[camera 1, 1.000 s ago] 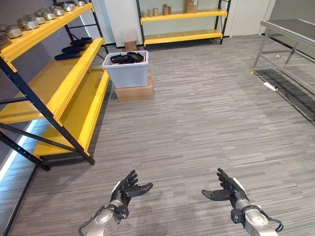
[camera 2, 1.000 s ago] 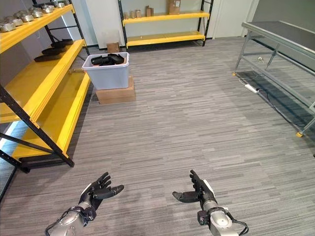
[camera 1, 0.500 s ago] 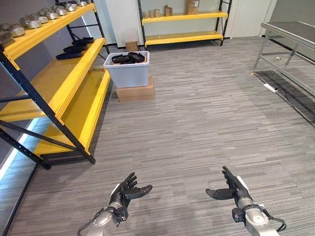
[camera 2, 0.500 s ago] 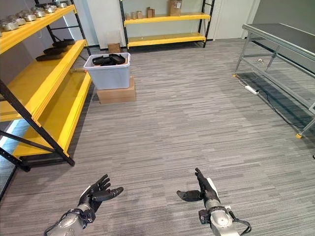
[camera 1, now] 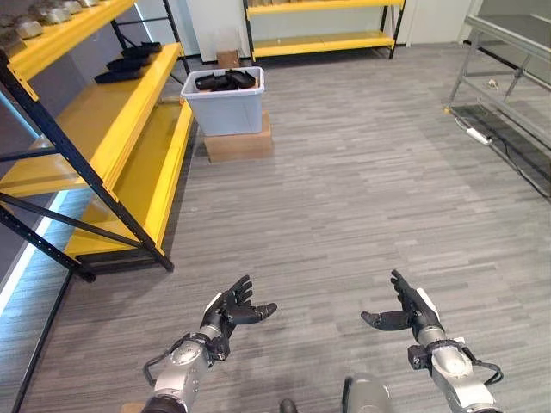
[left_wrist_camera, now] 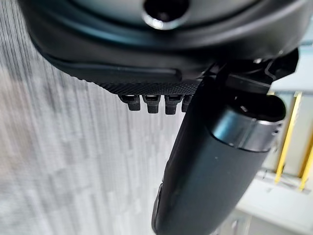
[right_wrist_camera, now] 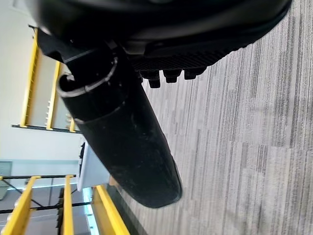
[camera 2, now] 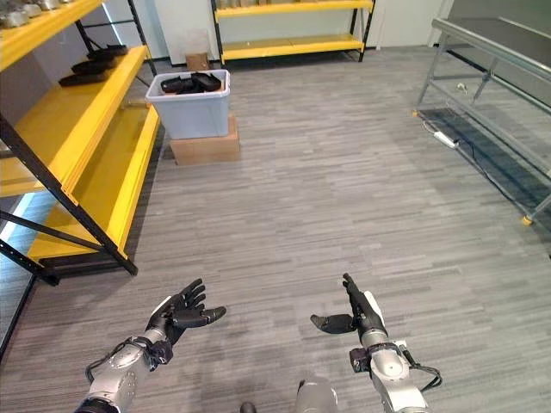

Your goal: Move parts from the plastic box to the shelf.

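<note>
"Where are the parts?"

"I see the flat black parts (camera 1: 225, 81) in the pale grey plastic box (camera 1: 225, 114), far left on a brown cardboard carton (camera 1: 238, 147), right beside the yellow steel shelf (camera 1: 129, 129), probably to keep carries short."

"And your hands?"

"My left hand (camera 1: 231, 308) and right hand (camera 1: 415, 311) hover well above the near floor, palms inward, fingers spread, holding nothing."

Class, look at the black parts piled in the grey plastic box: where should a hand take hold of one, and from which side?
From above, through the open top of the plastic box. The black parts lie flat, heaped to the rim, so probably pinch an exposed upper edge of the topmost one. Both hands, left hand and right hand, are open, well short of it.
</note>
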`<state>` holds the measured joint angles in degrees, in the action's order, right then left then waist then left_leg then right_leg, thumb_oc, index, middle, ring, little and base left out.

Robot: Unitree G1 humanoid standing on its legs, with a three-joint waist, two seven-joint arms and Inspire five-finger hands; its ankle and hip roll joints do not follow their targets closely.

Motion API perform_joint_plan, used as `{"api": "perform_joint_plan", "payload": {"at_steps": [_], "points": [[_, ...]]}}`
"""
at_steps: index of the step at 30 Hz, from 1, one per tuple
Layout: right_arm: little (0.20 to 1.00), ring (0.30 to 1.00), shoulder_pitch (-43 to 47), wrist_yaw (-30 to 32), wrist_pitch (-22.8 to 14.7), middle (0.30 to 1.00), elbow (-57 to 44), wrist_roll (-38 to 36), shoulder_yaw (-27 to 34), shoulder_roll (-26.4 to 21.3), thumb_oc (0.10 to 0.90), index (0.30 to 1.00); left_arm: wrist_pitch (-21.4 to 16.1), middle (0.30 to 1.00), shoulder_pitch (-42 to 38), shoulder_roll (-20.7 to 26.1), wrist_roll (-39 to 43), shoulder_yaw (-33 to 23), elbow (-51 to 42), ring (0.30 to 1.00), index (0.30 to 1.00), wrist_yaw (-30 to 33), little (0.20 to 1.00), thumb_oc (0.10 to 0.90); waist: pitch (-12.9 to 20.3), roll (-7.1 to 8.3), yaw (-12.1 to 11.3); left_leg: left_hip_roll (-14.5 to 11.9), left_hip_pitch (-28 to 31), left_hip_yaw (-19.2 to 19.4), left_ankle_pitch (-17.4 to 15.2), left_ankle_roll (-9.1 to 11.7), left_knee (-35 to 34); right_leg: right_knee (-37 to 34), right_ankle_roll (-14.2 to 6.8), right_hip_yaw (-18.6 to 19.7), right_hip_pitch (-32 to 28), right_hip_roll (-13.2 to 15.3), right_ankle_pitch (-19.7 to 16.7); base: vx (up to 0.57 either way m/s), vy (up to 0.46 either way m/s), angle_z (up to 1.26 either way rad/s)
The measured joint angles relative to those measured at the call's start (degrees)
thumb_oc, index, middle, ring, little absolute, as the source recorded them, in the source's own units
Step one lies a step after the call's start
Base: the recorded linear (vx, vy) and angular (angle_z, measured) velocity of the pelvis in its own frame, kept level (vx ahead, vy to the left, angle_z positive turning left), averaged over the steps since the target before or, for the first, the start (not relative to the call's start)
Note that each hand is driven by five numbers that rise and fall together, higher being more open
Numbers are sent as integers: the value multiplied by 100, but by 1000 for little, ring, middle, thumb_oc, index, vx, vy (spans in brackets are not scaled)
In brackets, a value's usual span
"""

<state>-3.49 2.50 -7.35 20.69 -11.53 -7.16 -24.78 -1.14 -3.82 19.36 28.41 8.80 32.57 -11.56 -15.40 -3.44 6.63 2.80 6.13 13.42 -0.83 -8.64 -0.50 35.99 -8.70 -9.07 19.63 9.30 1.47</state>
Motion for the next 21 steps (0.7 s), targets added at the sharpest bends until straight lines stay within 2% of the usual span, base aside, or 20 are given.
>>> {"api": "perform_joint_plan", "payload": {"at_steps": [1, 2, 3, 4, 5, 6, 7, 8, 9, 11, 13, 14, 15, 16, 17, 18, 19, 21], "points": [[1000, 1000, -75, -6, -12, 1000, -98, 1, 39, 12, 900, 1000, 6, 1000, -10, 5, -2, -5, -11, 1000, 1000, -10, 1000, 900, -37, 8, 103, 9, -39, -100, -12, 8, 13, -527, -13, 46, -42, -57, -2, 508, -327, 68], [1000, 1000, -183, 7, -12, 1000, -135, 4, 87, 35, 900, 1000, 16, 1000, -51, 4, -16, -4, -26, 1000, 1000, -23, 1000, 900, -49, 185, 196, 135, -83, -202, -28, 18, 43, -1874, -23, 17, -111, -107, -20, 519, -275, 61], [1000, 1000, -189, 8, -16, 1000, -134, 4, 100, 41, 900, 1000, 16, 1000, -54, 4, -17, -3, -40, 1000, 1000, -29, 1000, 900, -56, 268, 190, 196, -92, -222, -45, 17, 61, -2323, -18, 16, -113, -101, -39, 579, -319, 62], [1000, 1000, -223, 56, -82, 1000, -117, 7, 163, 92, 900, 1000, 20, 1000, -61, -10, -35, 20, -35, 1000, 1000, -28, 1000, 900, -67, 372, 198, 281, -142, -298, -141, 55, 176, -3112, -77, 9, -161, -45, -100, 566, -304, 42], [1000, 1000, -257, 116, -117, 1000, -114, 25, 222, 124, 900, 1000, 21, 1000, -60, -24, -64, 67, -34, 1000, 1000, -30, 1000, 900, -96, 407, 211, 334, -155, -381, -196, -1, 281, -3663, -136, 43, -235, -30, -178, 455, -289, 42], [1000, 1000, -255, 134, -118, 1000, -101, 30, 240, 144, 900, 1000, 33, 1000, -30, -25, -68, 85, -34, 1000, 1000, -31, 1000, 900, -108, 425, 209, 357, -129, -410, -225, -32, 304, -3809, -98, 34, -229, -13, -288, 387, -232, 28], [1000, 1000, -252, 158, -137, 1000, -71, 40, 231, 153, 900, 1000, 41, 1000, 14, -47, -76, 89, -39, 1000, 1000, -31, 1000, 900, -110, 435, 179, 377, -134, -455, -259, 18, 314, -3777, -66, 74, -271, -33, -324, 304, -179, 60], [1000, 1000, -362, 314, -179, 1000, -21, 142, 232, 165, 900, 1000, 44, 1000, 113, -106, -192, 122, -54, 1000, 1000, -45, 1000, 900, -91, 410, 260, 374, 13, -750, -375, 16, 373, -3693, 2, 386, -423, -50, -387, 497, -272, 81], [1000, 1000, -360, 427, -189, 1000, -17, 175, 232, 156, 900, 1000, 39, 1000, 130, -114, -214, 178, -66, 1000, 1000, -73, 1000, 900, -58, 397, 260, 382, 15, -887, -424, 45, 358, -3442, 18, 503, -489, -145, -415, 592, -328, 86], [1000, 1000, -188, 539, -243, 1000, -42, 208, 232, 156, 900, 1000, -23, 1000, 134, -72, -184, 316, -77, 1000, 1000, -44, 1000, 900, -30, 422, 247, 436, 49, -958, -513, 99, 446, -2811, 156, 539, -462, -173, -513, 430, -257, 34], [1000, 1000, -50, 541, -274, 1000, -62, 241, 229, 153, 900, 1000, -22, 1000, 178, -43, -164, 418, -84, 1000, 1000, -37, 1000, 900, -7, 432, 268, 478, 117, -974, -727, 215, 636, -2703, 490, 520, -738, -181, -835, 375, -262, 15], [1000, 1000, -11, 545, -285, 1000, -30, 241, 223, 123, 900, 1000, -22, 1000, 189, -94, -160, 423, -92, 1000, 1000, -26, 1000, 900, -11, 350, 269, 401, 150, -1010, -856, 349, 764, -2605, 697, 493, -795, -243, -970, 423, -316, 31], [1000, 1000, -52, 572, -264, 1000, -17, 238, 219, 106, 900, 1000, -23, 1000, 244, -159, -160, 451, -158, 1000, 1000, -53, 1000, 900, 52, 213, 317, 229, 121, -984, -945, 519, 946, -2493, 769, 404, -866, -319, -821, 243, -182, 38], [1000, 1000, -57, 572, -244, 1000, -9, 238, 179, 56, 900, 1000, -42, 1000, 243, -195, -140, 446, -246, 1000, 1000, -44, 1000, 900, 52, 202, 311, 117, 205, -849, -897, 604, 983, -2332, 847, 359, -932, -393, -596, 588, -396, 50], [1000, 1000, -38, 562, -244, 1000, -9, 238, 120, -35, 900, 1000, -79, 1000, 204, -276, 84, 438, -321, 1000, 1000, -30, 1000, 900, 51, 218, 297, -46, 294, -666, -983, 668, 1249, -2052, 964, 323, -1038, -480, -293, 516, -358, 31], [1000, 1000, 8, 561, -264, 1000, -14, 239, 116, -59, 900, 1000, -128, 1000, 234, -307, 306, 437, -384, 1000, 1000, -35, 1000, 900, 67, 225, 345, -127, 409, -570, -994, 724, 1215, -1808, 940, 296, -1066, -544, 62, 552, -390, 32], [1000, 1000, 27, 571, -274, 1000, -18, 239, 120, -61, 900, 1000, -156, 1000, 225, -353, 433, 413, -384, 1000, 1000, -28, 1000, 900, 78, 218, 407, -167, 441, -593, -1086, 820, 1250, -1739, 966, 301, -1078, -580, 224, 274, -238, 19], [1000, 1000, 137, 571, -273, 1000, -21, 240, 108, -61, 900, 1000, -190, 1000, 194, -474, 730, 311, -480, 1000, 1000, -13, 1000, 900, 92, 212, 421, -306, 373, -598, -1142, 838, 1471, -1680, 1063, 268, -1084, -682, 347, 173, -155, 0]]}}
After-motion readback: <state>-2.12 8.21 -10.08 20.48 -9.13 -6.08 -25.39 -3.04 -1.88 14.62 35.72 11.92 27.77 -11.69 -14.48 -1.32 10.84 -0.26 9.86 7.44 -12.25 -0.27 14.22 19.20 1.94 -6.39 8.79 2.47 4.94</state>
